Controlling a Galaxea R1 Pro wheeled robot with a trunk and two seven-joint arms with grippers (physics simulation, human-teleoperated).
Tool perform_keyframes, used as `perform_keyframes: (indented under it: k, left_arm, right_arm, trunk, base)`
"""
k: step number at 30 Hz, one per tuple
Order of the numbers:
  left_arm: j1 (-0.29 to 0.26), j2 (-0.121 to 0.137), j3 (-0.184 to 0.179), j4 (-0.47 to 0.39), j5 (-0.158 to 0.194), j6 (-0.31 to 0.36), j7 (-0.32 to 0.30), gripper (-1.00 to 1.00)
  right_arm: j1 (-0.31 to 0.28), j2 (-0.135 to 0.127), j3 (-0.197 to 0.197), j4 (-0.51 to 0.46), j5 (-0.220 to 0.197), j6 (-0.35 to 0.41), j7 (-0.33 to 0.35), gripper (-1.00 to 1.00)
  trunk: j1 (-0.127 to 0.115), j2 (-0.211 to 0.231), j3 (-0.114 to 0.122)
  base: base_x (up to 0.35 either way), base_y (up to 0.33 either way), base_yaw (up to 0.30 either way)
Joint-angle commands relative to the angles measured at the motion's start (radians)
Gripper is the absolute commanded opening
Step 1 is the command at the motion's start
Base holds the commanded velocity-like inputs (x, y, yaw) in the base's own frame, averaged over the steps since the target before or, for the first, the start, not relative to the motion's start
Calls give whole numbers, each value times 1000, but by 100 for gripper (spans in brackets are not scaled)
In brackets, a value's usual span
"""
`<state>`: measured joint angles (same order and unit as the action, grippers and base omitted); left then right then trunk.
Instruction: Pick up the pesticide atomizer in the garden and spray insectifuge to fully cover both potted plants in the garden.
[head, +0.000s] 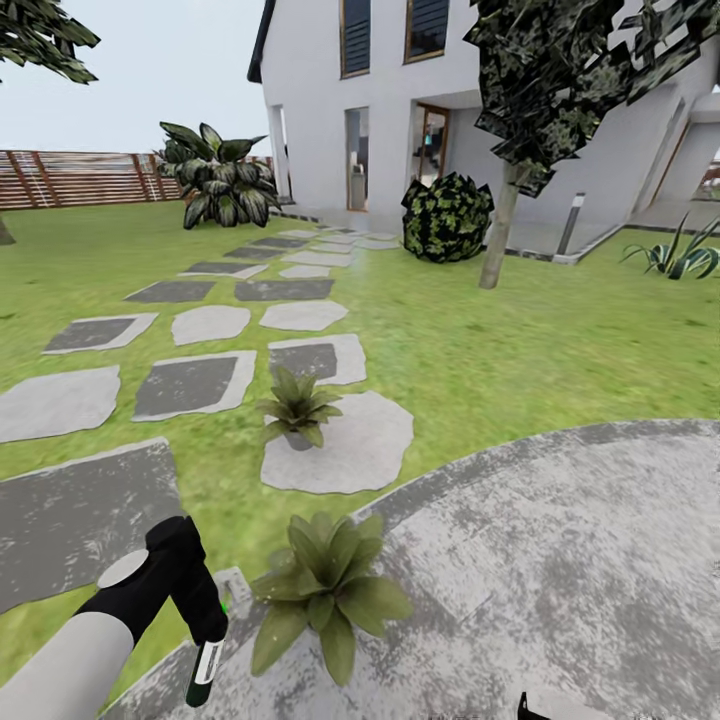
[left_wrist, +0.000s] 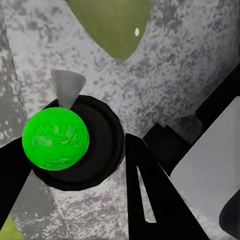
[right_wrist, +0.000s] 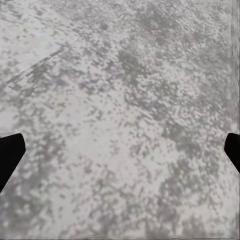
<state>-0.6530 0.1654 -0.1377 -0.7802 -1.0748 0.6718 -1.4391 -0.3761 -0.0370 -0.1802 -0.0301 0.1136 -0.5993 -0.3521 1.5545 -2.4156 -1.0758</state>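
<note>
Grey speckled patio (head: 560, 560) underfoot. Your left pincer (head: 205, 640) pinches the slim dark green atomizer bottle (head: 204, 668), held just beside the near leafy potted rosette (head: 325, 590). Right pincer (right_wrist: 120, 150) spread.

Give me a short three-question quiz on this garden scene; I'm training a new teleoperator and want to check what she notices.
1. True or false: the left hand is shut on the pesticide atomizer.
2. What does the farther potted plant stand on? A) the lawn B) a pale stepping stone C) the round patio
3. Fill in: the right wrist view looks down on the grey ____, with the right hand's fingertips wide apart.

Key: 1 true. 2 B. 3 patio; the nearer potted plant sits at its edge.
</note>
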Motion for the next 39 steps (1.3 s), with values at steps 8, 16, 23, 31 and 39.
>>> perform_keyframes:
  k: [8, 16, 23, 31, 39]
  left_arm:
    - [-8, 1, 1, -2, -5, 22, -9, -100]
    - [-22, 12, 3, -2, -6, 64, -8, -100]
    - [-67, -7, -27, -1, -110, 205, -10, -100]
    - [-74, -10, 3, 1, -240, 265, -28, -100]
    - [-74, -14, 68, -1, -228, 264, -30, -100]
  right_arm:
    - [-1, 0, -6, 1, 11, -2, -4, 100]
    - [0, 1, -5, 1, 12, -1, -4, 100]
    - [-1, 0, -1, 2, 16, -1, 1, 100]
    - [-1, -1, 2, 2, 17, -1, 3, 100]
    - [-1, 2, 1, 2, 17, -1, 2, 100]
  trunk:
    - [-1, 0, -11]
    - [-1, 0, -12]
    - [-1, 0, -12]
    - [-1, 0, -12]
    - [-1, 0, -12]
  base:
    - [-245, -208, 11]
    - [-258, -181, 44]
    - [-31, -19, 109]
    - [0, 0, 13]
    - [118, -59, 242]
